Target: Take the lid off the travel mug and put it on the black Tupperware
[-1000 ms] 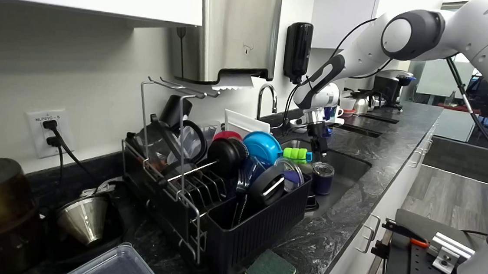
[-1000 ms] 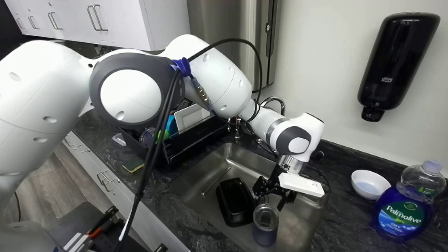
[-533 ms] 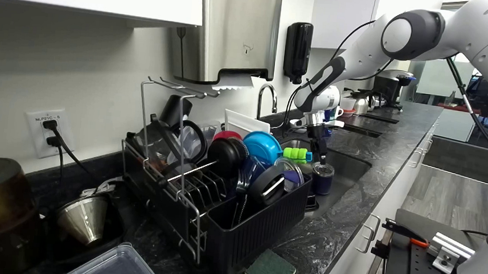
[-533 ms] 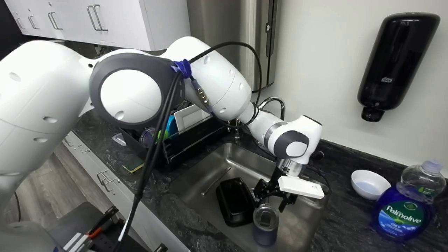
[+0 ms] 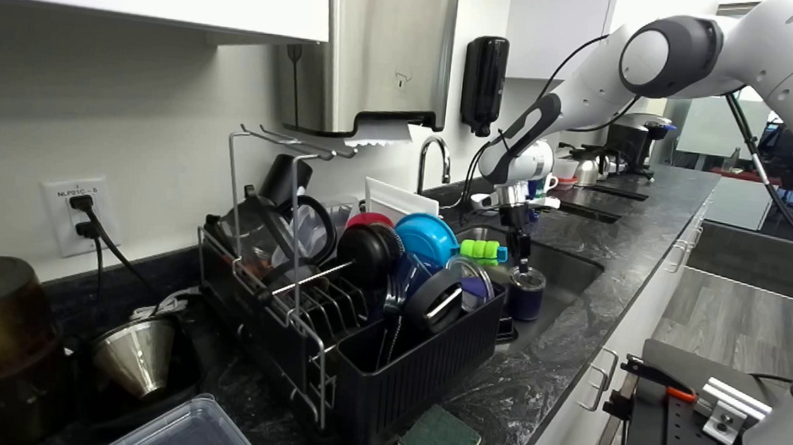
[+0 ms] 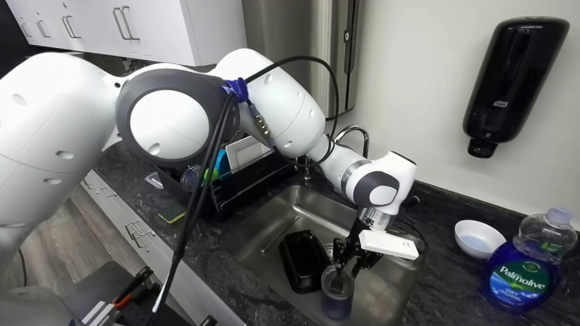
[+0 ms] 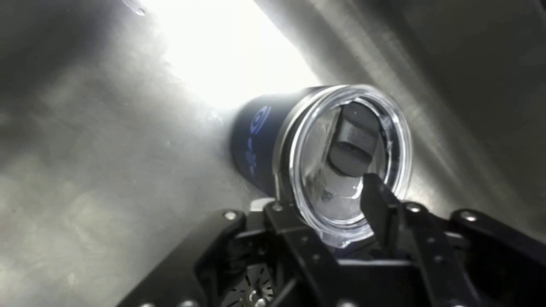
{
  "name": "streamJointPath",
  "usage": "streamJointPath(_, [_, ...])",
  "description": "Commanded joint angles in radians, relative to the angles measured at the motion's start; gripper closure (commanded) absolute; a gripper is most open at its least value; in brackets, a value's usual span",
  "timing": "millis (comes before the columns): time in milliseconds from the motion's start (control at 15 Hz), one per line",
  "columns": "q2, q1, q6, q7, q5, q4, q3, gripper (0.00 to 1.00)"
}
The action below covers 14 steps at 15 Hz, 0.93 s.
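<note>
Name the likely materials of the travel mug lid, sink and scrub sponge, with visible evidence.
Mug lid: likely plastic, glossy and see-through. Sink: probably stainless steel, with grey metallic sheen. Scrub sponge: yellow edge suggests foam; matte green top, perhaps fibre.

The travel mug point(image 7: 262, 147) is navy, patterned in lighter blue — its lid point(image 7: 346, 168) clear, the Tupperware point(image 6: 303, 260) black — the surface point(image 6: 231, 280) marbled black-and-grey.

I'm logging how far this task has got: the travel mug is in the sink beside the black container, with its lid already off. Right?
Not quite: the lid is on, covering the top of the travel mug in the wrist view. The travel mug is indeed in the sink beside the black container.
</note>
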Motion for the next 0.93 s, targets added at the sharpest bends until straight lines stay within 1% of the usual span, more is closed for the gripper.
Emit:
streamJointPath(0, [-0.025, 0.003, 0.033, -0.01, 0.001, -0.041, -0.004, 0.83])
streamJointPath(133, [-0.026, 0.003, 0.035, -0.009, 0.002, -0.042, -0.004, 0.96])
streamJointPath(200, [-0.027, 0.002, 0.036, -0.007, 0.004, -0.043, -0.004, 1.0])
streamJointPath(333, [-0.033, 0.001, 0.042, -0.001, 0.01, -0.049, -0.004, 1.0])
streamJointPath(400, [-0.039, -0.001, 0.048, 0.006, 0.017, -0.055, -0.003, 0.98])
streamJointPath(600, [-0.06, -0.006, 0.082, 0.058, 0.052, -0.07, -0.003, 0.98])
streamJointPath(800, [-0.112, 0.003, 0.204, 0.164, 0.089, -0.126, -0.015, 0.98])
streamJointPath(867, [-0.117, 0.008, 0.221, 0.2, 0.09, -0.127, -0.021, 0.98])
